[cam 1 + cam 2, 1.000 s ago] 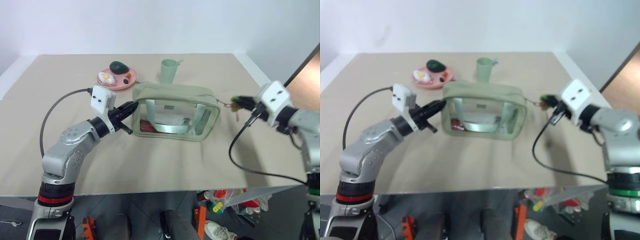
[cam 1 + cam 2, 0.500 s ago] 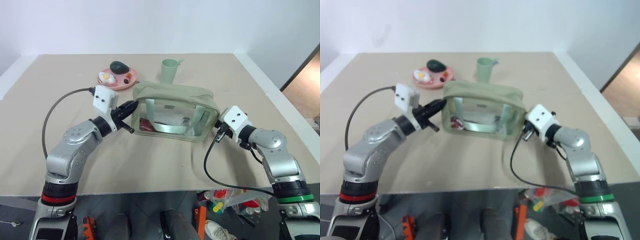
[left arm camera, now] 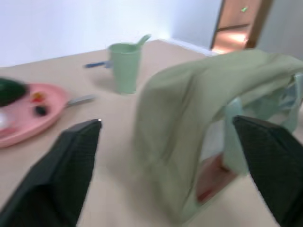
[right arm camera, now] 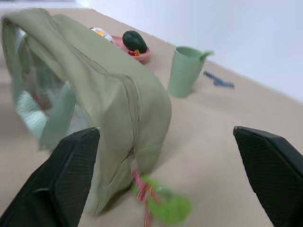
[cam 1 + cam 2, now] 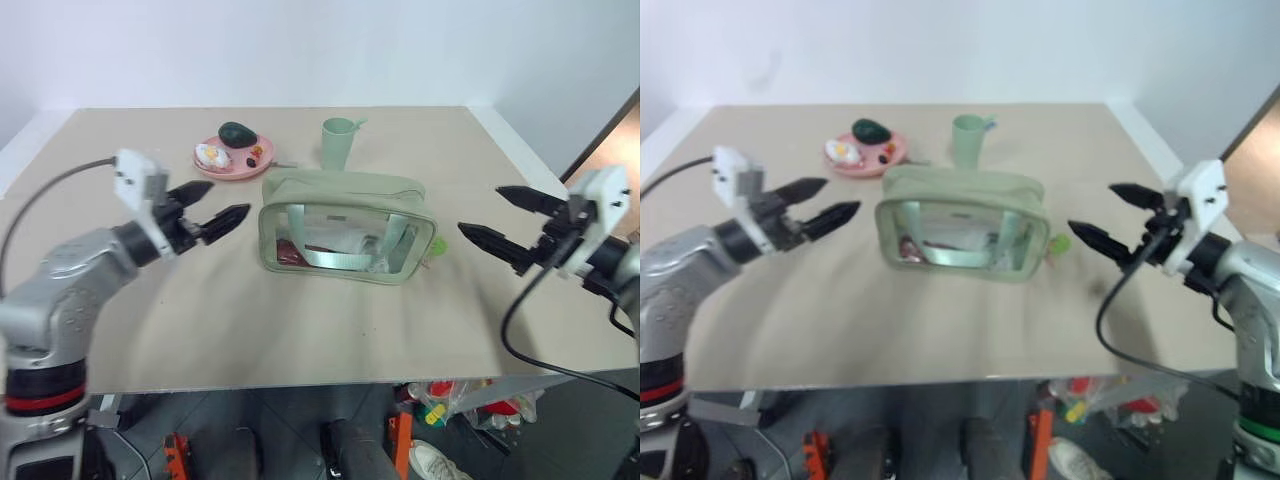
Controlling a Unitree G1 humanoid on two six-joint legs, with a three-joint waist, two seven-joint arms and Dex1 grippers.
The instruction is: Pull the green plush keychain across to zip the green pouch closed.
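- Pouch position: the green pouch (image 5: 347, 229) is standing upright mid-table, its clear window facing the near edge, with neither gripper touching it.
- Keychain position: the green plush keychain (image 4: 166, 204) is lying on the table just beside the pouch's right end, hanging from the zipper pull by a short cord; this placement suggests the zip is run fully across.
- Left gripper (image 5: 218, 203) is hovering to the left of the pouch, fingers spread wide and holding nothing.
- Right gripper (image 5: 510, 222) is hovering to the right, close to the keychain, fingers likewise spread and empty.
- Background items: a pale green cup (image 5: 339, 141) and a pink plate (image 5: 232, 159) are sitting on the far side, clear of the working area.
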